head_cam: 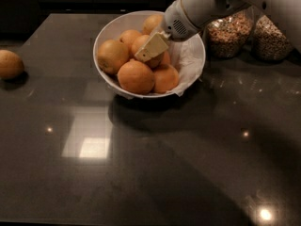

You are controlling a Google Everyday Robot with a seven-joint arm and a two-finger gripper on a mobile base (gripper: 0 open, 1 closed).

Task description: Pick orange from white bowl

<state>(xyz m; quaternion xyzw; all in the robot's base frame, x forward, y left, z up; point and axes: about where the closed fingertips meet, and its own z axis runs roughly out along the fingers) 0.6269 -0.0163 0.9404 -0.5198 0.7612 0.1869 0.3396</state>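
Note:
The white bowl (pixel 101 36) stands on the dark countertop at the back centre, lined with crumpled white paper (pixel 190 62). Several oranges fill it: one at the front (pixel 136 76), one at the left (pixel 112 55), one at the front right (pixel 167 78) and one at the back (pixel 153 22). My gripper (pixel 150 47) reaches down into the bowl from the upper right. Its cream tip rests against a middle orange (pixel 140 42), partly covering it. The white arm (pixel 197 8) hides the bowl's back right rim.
A loose orange (pixel 9 64) lies on the counter at the far left. Two glass jars of grains (pixel 229 34) (pixel 271 39) stand right of the bowl, behind the arm. The dark glossy countertop (pixel 150 164) stretches toward the front.

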